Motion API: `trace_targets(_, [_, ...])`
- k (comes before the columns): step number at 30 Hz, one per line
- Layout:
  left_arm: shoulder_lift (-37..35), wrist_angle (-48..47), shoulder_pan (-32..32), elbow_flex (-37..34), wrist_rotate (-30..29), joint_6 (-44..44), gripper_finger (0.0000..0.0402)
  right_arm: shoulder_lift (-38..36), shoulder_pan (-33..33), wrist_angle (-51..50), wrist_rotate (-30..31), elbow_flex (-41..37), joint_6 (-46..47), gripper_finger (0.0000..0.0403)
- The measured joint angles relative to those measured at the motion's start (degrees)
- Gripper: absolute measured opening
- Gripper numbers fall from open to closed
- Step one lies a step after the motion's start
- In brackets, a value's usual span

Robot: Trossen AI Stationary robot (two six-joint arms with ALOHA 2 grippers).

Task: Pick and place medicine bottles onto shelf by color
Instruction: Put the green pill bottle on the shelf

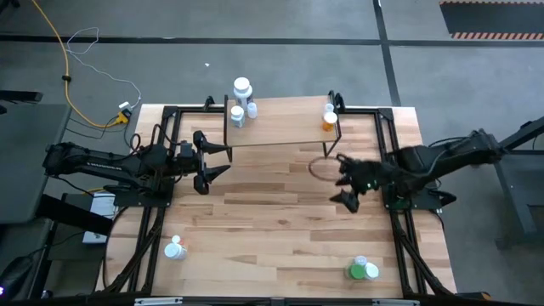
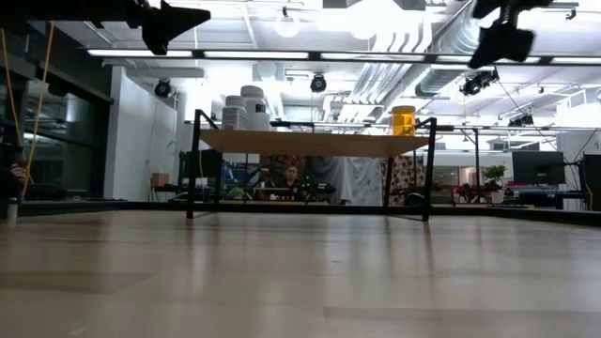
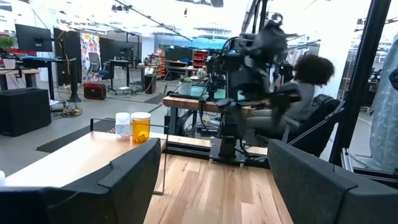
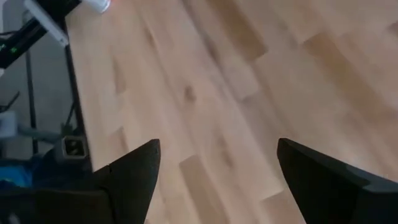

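Note:
The shelf (image 1: pixel 280 127) stands on thin black legs at the table's far middle. On its left end stand white bottles (image 1: pixel 242 100). On its right end are an orange bottle (image 1: pixel 330 121) and a white one (image 3: pixel 123 124). A white bottle with a red top (image 1: pixel 175 248) rests on the table near left, and a green bottle (image 1: pixel 364 270) near right. My left gripper (image 1: pixel 208 163) hangs open left of the shelf, above the table. My right gripper (image 1: pixel 348 183) hangs open near the shelf's right end, tipped down over bare wood (image 4: pixel 211 112).
Black frame rails (image 1: pixel 399 229) run along both sides of the table. A yellow cable (image 1: pixel 68 76) lies on the floor beyond the far left corner. Bare tabletop (image 1: pixel 272 221) spreads between the shelf and the near edge. A person (image 3: pixel 311 87) sits behind the right arm.

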Motion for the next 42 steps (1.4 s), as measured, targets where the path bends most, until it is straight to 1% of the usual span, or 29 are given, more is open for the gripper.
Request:
trace_targets(3, [0.0,-0.02,0.0,0.0,-0.03,-0.14,0.0287,2.34,6.05,-0.56,2.03,0.73,5.18,0.0314])
trace_targets(5, [0.0,-0.01,0.0,0.0,-0.05,-0.16,0.0287,4.26,9.61,-2.25,2.32,2.19,8.91,0.0314])
trace_targets(9, [0.0,0.23,0.0,0.0,-0.21,-0.13,0.0287,8.92,15.39,-8.87,2.41,5.08,19.65,0.0314])
trace_targets(14, [0.0,1.57,0.0,0.0,-0.21,-1.85,0.0287,14.97,21.53,-14.25,-1.71,8.62,33.04,0.0314])
trace_targets(24, [0.0,1.82,0.0,0.0,-0.64,-2.52,0.0287,26.43,32.57,-14.36,-6.49,13.48,50.2,0.0314])
trace_targets(30, [0.0,1.76,0.02,0.0,-0.62,-1.52,0.0287,31.49,34.92,-13.62,-9.79,16.95,53.27,0.0314])
trace_targets(34, [0.0,1.71,0.0,0.0,-0.62,-1.47,0.0287,32.99,34.92,-13.47,-9.33,19.05,51.12,0.0314])
trace_targets(38, [0.0,1.69,0.02,0.0,-0.62,-1.47,0.0287,33.93,34.78,-12.7,-8.63,19.08,51.12,0.0314])
trace_targets(42, [0.0,1.67,0.01,0.0,-0.62,-1.47,0.0287,35.48,34.78,-11.02,-9.85,19.08,51.13,0.0314])
